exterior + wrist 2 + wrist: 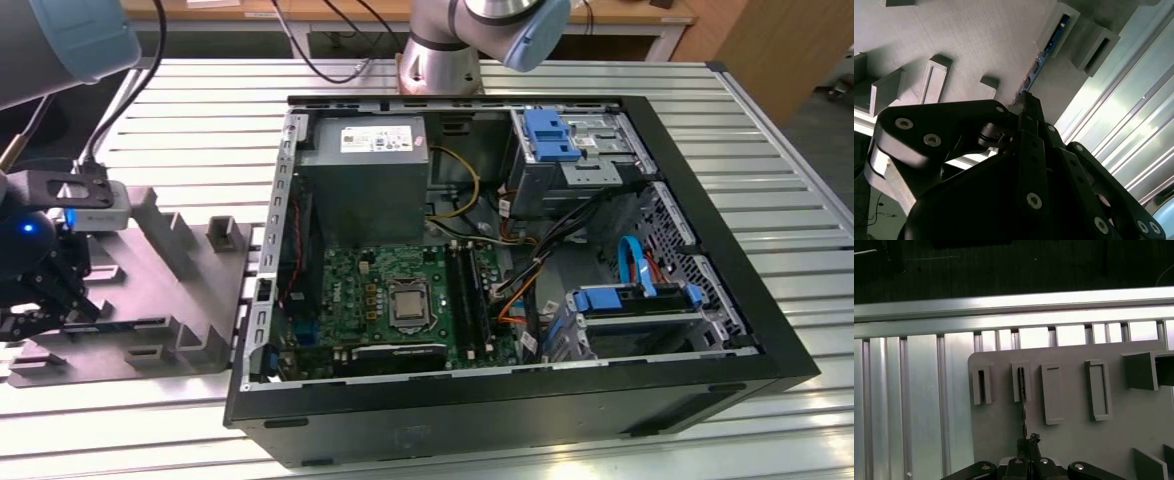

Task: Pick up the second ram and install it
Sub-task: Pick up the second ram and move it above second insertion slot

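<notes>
The second ram [1046, 50] is a thin dark stick with a blue edge. It stands on edge in a slot of the grey tray [969, 40]. In the first wrist view the second ram [1023, 400] shows as a narrow line running from a slotted block to the gripper. My gripper [1026, 102] has its black fingers closed together on the near end of the stick, with the gripper [1029, 442] low over the tray [1074, 440]. In the exterior view the gripper [34, 300] hangs over the tray [187, 300] at that view's far left.
An open computer case [534, 400] lies to the exterior view's right of the tray, with a green motherboard [387, 290], a grey power supply [363, 170] and blue drive brackets [547, 135]. The arm's base [441, 50] stands behind it. Everything rests on a slatted aluminium table [200, 110].
</notes>
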You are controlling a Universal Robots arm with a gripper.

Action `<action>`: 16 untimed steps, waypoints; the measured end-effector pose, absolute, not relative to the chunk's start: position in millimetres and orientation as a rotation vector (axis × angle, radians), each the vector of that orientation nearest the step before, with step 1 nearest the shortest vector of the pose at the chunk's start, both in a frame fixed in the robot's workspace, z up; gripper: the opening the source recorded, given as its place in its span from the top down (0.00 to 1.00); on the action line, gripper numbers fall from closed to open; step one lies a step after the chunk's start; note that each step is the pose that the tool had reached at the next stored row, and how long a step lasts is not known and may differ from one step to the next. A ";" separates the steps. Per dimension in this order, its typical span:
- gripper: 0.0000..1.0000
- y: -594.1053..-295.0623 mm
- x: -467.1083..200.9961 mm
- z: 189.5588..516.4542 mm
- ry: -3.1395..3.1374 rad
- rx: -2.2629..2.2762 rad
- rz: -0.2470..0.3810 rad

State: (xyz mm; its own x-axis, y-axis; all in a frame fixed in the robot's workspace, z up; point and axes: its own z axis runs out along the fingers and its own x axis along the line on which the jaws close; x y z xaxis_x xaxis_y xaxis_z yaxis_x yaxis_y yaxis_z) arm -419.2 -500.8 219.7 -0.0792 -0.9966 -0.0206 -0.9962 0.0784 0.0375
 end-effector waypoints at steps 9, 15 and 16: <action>0.64 -500.9 -419.9 219.7 -2.301 2.126 -0.067; 0.64 -500.9 -419.9 218.8 -2.301 2.126 -0.067; 0.64 -500.9 -419.9 218.4 -2.301 2.126 -0.067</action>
